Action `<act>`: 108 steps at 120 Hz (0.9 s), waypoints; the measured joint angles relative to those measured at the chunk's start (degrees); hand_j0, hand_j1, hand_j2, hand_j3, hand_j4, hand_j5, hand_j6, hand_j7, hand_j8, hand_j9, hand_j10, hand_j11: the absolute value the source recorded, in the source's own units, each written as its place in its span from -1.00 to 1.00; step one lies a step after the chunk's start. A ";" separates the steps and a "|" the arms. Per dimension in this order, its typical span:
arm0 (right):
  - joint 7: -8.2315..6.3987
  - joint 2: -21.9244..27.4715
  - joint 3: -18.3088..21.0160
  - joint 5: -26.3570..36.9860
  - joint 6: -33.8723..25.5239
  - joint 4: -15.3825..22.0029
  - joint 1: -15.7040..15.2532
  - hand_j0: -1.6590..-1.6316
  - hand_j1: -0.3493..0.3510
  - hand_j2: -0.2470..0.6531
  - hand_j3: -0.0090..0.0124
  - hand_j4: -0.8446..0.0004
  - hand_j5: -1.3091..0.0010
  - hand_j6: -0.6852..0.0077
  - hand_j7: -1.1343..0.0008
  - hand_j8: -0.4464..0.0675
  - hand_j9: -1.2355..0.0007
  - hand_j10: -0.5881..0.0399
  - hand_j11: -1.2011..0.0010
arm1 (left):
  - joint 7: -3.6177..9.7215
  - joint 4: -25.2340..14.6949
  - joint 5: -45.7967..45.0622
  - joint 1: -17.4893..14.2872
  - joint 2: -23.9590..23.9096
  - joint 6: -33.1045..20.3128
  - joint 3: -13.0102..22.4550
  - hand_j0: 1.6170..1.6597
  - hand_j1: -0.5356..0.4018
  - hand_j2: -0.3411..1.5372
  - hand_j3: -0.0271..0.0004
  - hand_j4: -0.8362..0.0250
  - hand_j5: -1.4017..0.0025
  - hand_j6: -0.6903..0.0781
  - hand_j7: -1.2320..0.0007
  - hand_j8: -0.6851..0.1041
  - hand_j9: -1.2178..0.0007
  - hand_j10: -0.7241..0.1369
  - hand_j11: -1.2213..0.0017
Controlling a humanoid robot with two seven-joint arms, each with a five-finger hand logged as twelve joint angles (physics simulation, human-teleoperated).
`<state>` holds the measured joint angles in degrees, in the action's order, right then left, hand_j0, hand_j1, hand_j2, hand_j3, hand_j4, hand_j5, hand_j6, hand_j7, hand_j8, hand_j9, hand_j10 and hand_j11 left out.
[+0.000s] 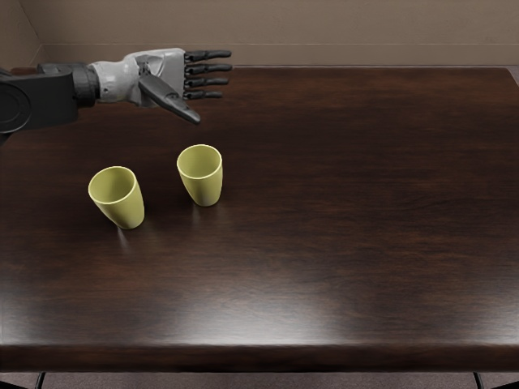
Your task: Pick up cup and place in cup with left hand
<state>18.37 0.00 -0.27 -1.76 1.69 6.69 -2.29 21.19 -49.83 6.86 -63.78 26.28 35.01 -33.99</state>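
My left hand (212, 87) reaches in from the picture's left edge, its fingers spread and pointing right, holding nothing. Below it, apart from the fingers, stands one yellow-green cup (206, 186), upright and open at the top. A second cup (126, 209) of the same colour and shape is upright to its left and slightly nearer the front. The two cups do not touch, and both look empty inside.
The dark brown wooden table (340, 203) fills most of the view, with its front edge (268, 356) near the bottom of the picture. A brown wall (284, 32) rises behind its back edge.
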 joint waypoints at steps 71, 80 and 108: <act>0.00 0.00 0.01 0.00 0.06 0.00 -0.01 -0.93 -1.00 -0.45 -0.16 1.00 1.00 0.98 1.00 0.74 1.00 0.87 1.00 | 1.86 -9.89 22.06 -9.37 9.83 0.00 1.11 0.92 0.86 -0.63 0.97 0.91 0.98 0.76 0.98 0.70 0.98 0.65 0.97; 0.00 0.00 0.01 0.00 0.06 0.01 -0.01 -0.93 -1.00 -0.45 -0.16 1.00 1.00 0.98 1.00 0.74 1.00 0.87 1.00 | 1.99 -14.54 22.97 -12.47 11.97 0.00 5.44 0.92 0.86 -0.63 0.97 0.91 0.97 0.76 0.97 0.70 0.97 0.65 0.97; 0.01 0.00 0.01 0.00 0.06 0.01 0.00 -0.93 -1.00 -0.45 -0.16 1.00 1.00 0.98 1.00 0.74 1.00 0.87 1.00 | 2.03 -22.90 24.90 -14.29 11.68 0.00 14.49 0.92 0.85 -0.63 0.97 0.90 0.97 0.75 0.97 0.69 0.97 0.64 0.96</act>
<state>18.38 0.00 -0.27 -1.76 1.75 6.70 -2.29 23.22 -72.74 31.76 -78.07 37.95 35.01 -19.50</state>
